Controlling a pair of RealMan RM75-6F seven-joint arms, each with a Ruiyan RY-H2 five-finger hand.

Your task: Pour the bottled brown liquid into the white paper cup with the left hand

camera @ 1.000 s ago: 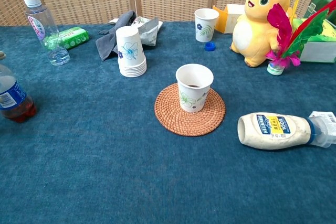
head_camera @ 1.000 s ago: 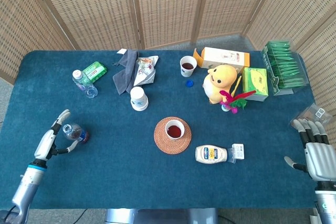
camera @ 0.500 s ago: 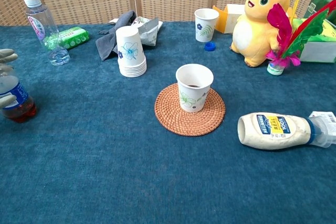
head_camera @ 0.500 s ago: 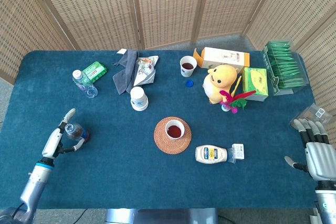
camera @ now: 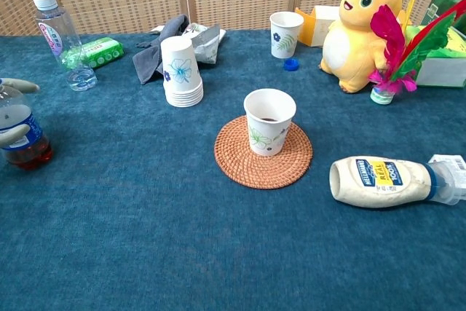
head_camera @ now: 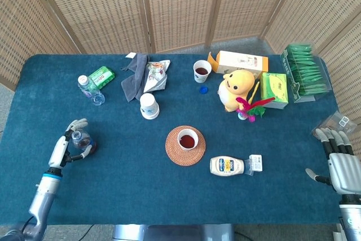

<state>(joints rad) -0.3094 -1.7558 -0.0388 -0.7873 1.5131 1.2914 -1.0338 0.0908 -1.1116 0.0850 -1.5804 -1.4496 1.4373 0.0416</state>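
Observation:
The bottle of brown liquid (head_camera: pixel 82 140) stands upright near the table's left edge, a little liquid in its bottom (camera: pixel 25 152). My left hand (head_camera: pixel 65 145) wraps it from the left. One of its fingers (camera: pixel 20 85) curls over the neck and the thumb (camera: pixel 14 134) presses on the blue label. The white paper cup (head_camera: pixel 188 138) sits on a round woven coaster (camera: pixel 291 165) at the table's middle and holds some brown liquid. My right hand (head_camera: pixel 341 165) hovers at the table's right front corner, fingers spread, holding nothing.
A stack of paper cups (head_camera: pixel 149 106) stands behind the coaster. A mayonnaise bottle (head_camera: pixel 228 166) lies to its right. At the back are a second filled cup (head_camera: pixel 201 70), a blue cap (head_camera: pixel 203 89), a yellow plush toy (head_camera: pixel 238 86), a clear water bottle (head_camera: pixel 89 88) and a grey cloth (head_camera: pixel 134 74).
My left hand has moved in on the bottle and its fingers have curled round it. The bottle has shifted slightly to the right. The right hand has not moved.

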